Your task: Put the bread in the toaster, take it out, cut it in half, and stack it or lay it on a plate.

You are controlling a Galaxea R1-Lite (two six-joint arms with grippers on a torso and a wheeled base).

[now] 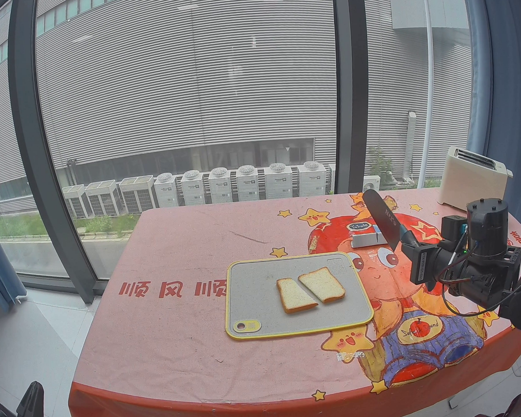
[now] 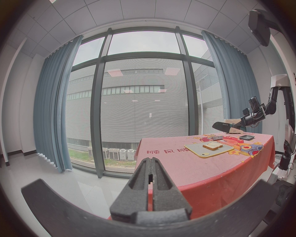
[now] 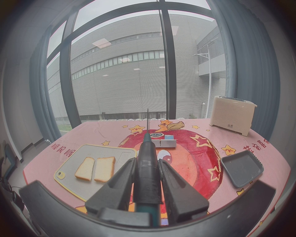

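Two halves of toasted bread (image 1: 294,295) (image 1: 322,284) lie side by side on a grey cutting board (image 1: 259,287) with a yellow rim. My right gripper (image 1: 416,256) hovers above the table to the right of the board, shut on the handle of a dark knife (image 1: 382,217) whose blade points up and toward the window. In the right wrist view the knife (image 3: 147,148) sits between the fingers (image 3: 180,191), with the bread (image 3: 95,168) off to one side. My left gripper (image 2: 151,172) is shut and empty, low beside the table, far from the board (image 2: 200,149).
A cream toaster (image 1: 472,177) stands at the back right corner. A small knife stand (image 1: 368,236) sits behind the board. A dark square plate (image 3: 242,168) lies near the right edge. The table's left part is bare cloth.
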